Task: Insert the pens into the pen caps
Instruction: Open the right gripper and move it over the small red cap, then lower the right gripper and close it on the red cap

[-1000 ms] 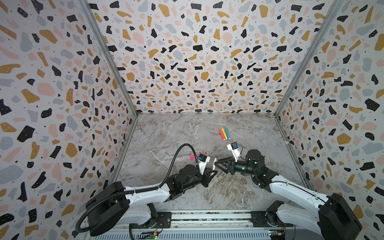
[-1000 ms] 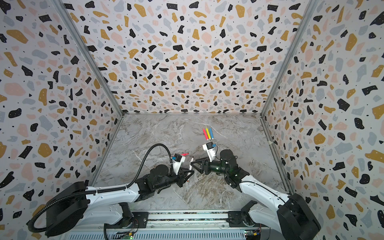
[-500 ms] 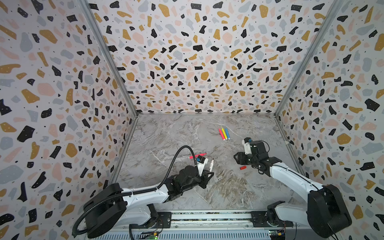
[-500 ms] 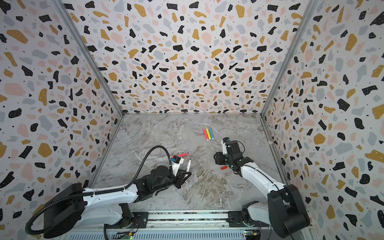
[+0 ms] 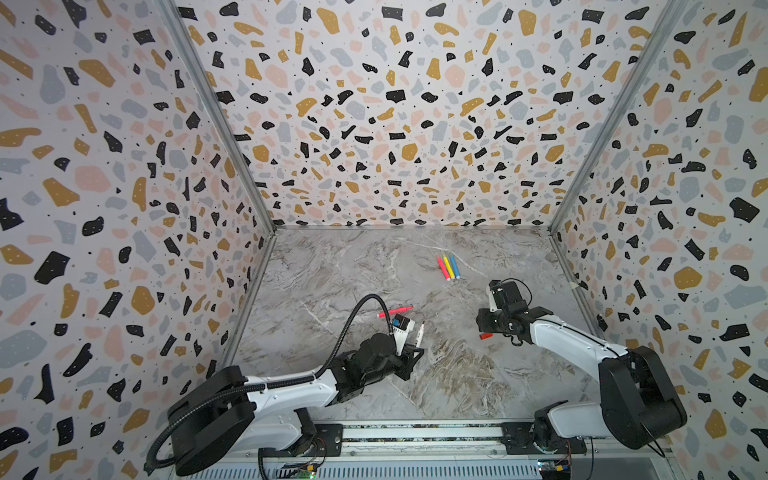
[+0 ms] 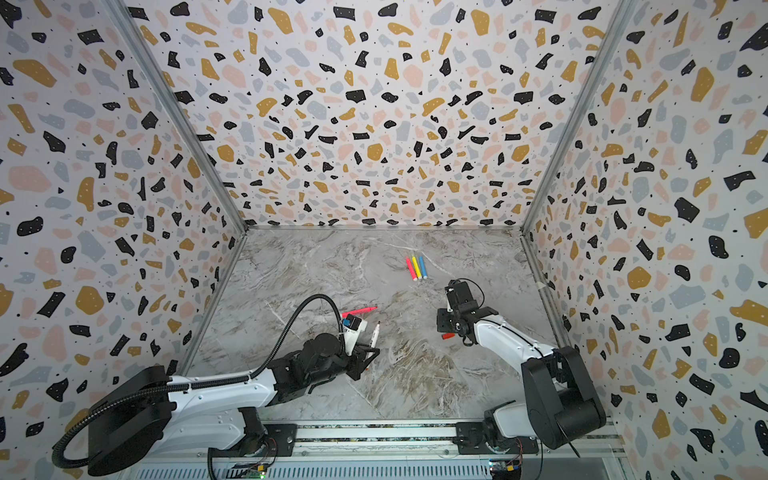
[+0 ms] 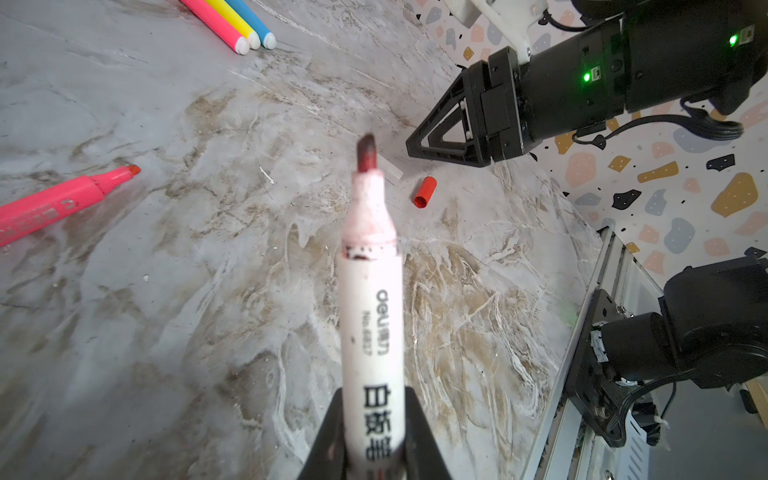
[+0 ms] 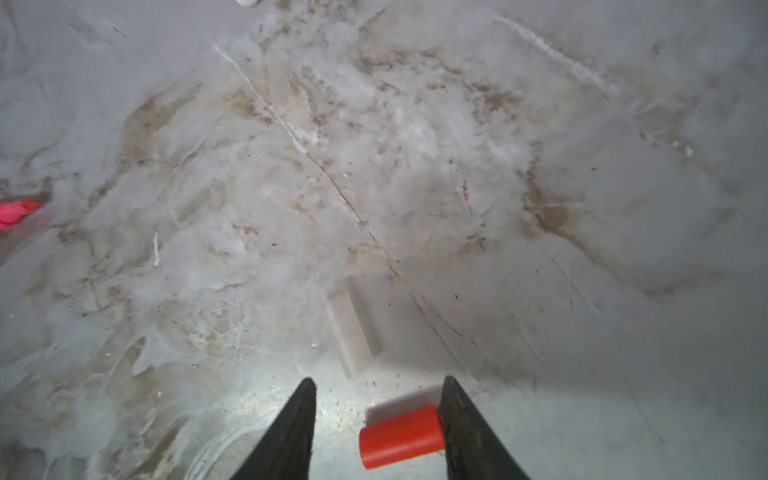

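Observation:
My left gripper [image 5: 411,353] [image 7: 374,392] is shut on a white pen [image 7: 370,291] with black print. Its red tip is bare and points up and away, seen in both top views [image 6: 375,334]. The red pen cap [image 8: 401,436] lies on its side on the marble floor [image 5: 484,336] [image 7: 424,192]. My right gripper [image 8: 379,380] [image 5: 484,328] is lowered over it, open, with the cap still below the jaws. An uncapped neon pink pen [image 5: 395,311] lies behind the left gripper.
Pink [image 5: 443,268], yellow [image 5: 448,266] and blue [image 5: 454,266] pens lie side by side near the back. A pale translucent oblong piece [image 8: 353,328] rests on the floor just ahead of the right jaws. Speckled walls enclose three sides.
The right arm has pulled away from the left gripper, swung right and come down over the red cap. The left arm has drawn back slightly, still holding the white pen.

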You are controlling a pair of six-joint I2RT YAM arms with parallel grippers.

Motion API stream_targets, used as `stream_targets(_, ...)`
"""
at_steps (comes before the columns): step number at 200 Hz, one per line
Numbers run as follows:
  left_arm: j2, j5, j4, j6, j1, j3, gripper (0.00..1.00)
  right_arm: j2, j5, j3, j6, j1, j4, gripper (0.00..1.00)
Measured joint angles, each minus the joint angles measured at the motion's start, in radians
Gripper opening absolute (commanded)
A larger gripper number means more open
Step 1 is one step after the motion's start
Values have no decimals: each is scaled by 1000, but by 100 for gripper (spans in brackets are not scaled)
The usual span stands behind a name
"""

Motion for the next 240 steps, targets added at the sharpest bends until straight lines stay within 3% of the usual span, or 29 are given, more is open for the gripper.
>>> stream_targets(98,-4,-1,8,0,0,-28,2,-26,77,-98,227,61,-7,41)
stream_targets(240,-37,-18,7,0,0,-40,2,80,109,-5,227,36,4,39)
